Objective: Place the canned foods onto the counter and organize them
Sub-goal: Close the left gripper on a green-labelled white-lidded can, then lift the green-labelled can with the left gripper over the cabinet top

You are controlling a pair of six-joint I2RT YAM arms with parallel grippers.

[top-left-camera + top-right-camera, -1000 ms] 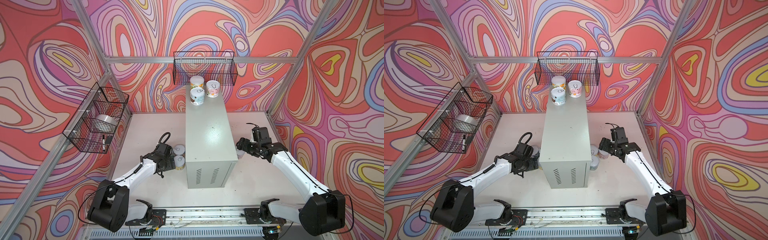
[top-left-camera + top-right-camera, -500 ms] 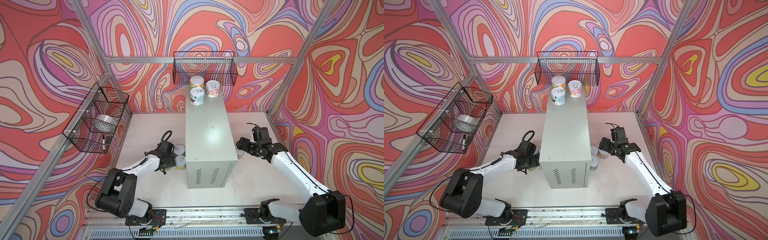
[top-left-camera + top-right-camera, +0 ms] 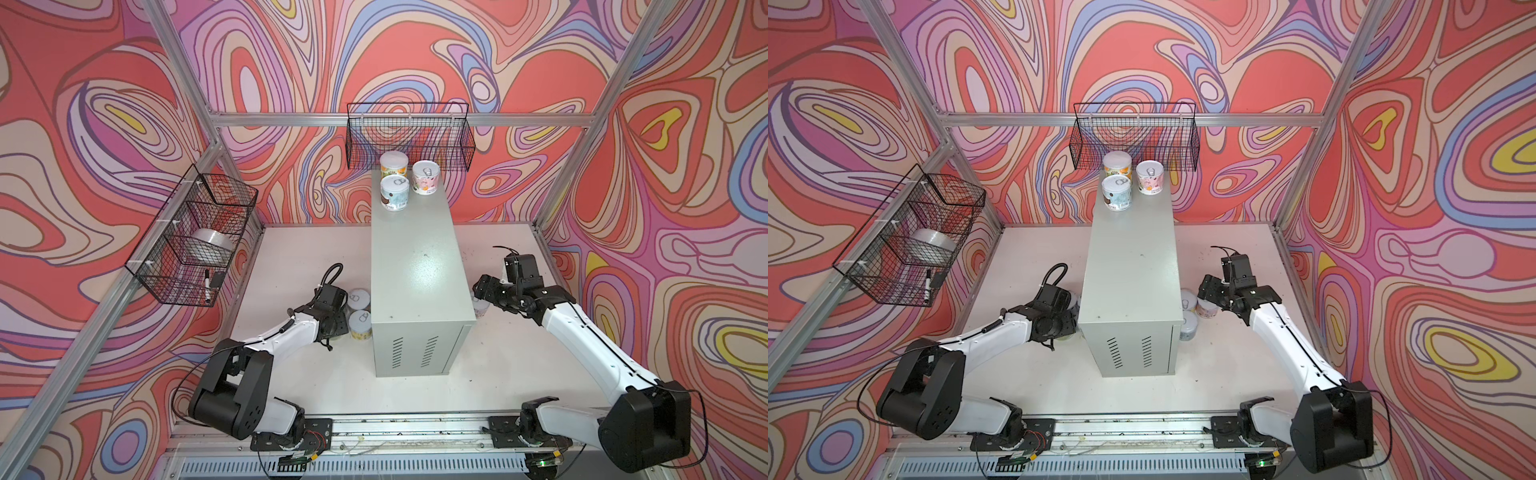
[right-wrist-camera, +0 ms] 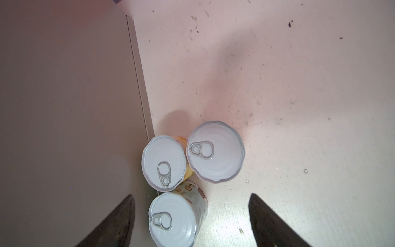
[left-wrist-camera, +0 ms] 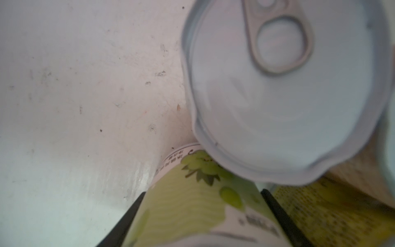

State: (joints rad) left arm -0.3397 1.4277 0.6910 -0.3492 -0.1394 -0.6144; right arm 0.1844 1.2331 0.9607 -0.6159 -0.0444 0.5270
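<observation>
canned foods: three short pull-tab cans (image 3: 426,177) stand at the far end of the tall light-grey metal counter (image 3: 419,266). the left gripper (image 5: 203,192) clenches a green-labelled can (image 5: 171,213) beside it; the right gripper (image 4: 191,195) hangs released above three silver-lidded cans (image 4: 214,150) on the white tabletop (image 4: 299,107).

The white tabletop (image 3: 307,249) carries the counter (image 3: 419,266), which stands upright near its centre. Three items stand close together at the far end of the counter's flat top: an orange-labelled can (image 3: 393,163), a pink-labelled can (image 3: 425,177) and a pale-blue can (image 3: 395,193). On the tabletop, a pair of cans (image 3: 359,300) stands just beside the counter's left side. The left wrist view shows a green-labelled can (image 5: 192,203) upright there. A cluster of three cans (image 4: 215,150) stands just beside the counter's right side.
</observation>
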